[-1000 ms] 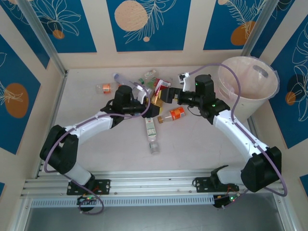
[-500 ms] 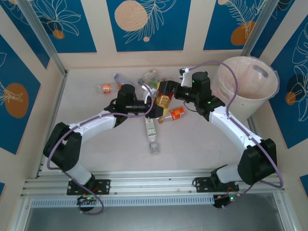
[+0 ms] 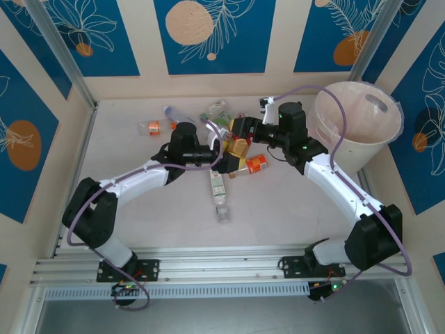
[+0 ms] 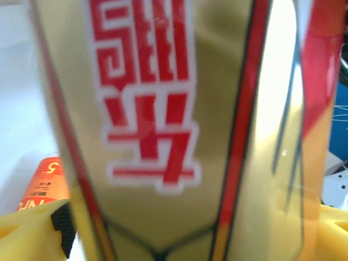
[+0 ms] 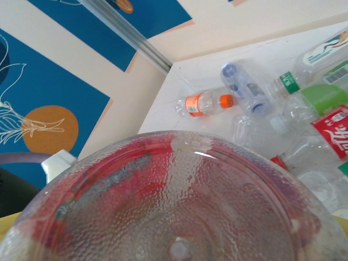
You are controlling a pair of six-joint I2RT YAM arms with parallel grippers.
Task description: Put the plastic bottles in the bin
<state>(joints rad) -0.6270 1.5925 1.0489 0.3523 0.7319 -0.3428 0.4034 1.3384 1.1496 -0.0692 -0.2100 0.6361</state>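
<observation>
A gold-and-red labelled bottle [image 3: 237, 146] hangs between the two arms, and its label [image 4: 163, 109] takes up nearly all of the left wrist view. My left gripper [image 3: 224, 152] is opening around it, with yellow pads [image 4: 22, 234] at its sides. My right gripper [image 3: 242, 132] meets the bottle's other end. A clear bottle base [image 5: 179, 206] with red showing through hides that gripper's fingers. The pale bin [image 3: 372, 149] stands at the far right with nothing visible inside.
More bottles lie around: an orange-labelled one [image 3: 255, 164], a white-labelled one [image 3: 217, 185] nearer the arms, a small orange one [image 3: 149, 128] [image 5: 204, 102], a bluish one [image 3: 174, 112] [image 5: 242, 87], and a pile [image 3: 221, 111] with green [image 5: 321, 95] and red [image 5: 331, 128] labels.
My left gripper has carried the gold bottle a little to the right. My right gripper has shifted slightly back, closing on the bottle's other end.
</observation>
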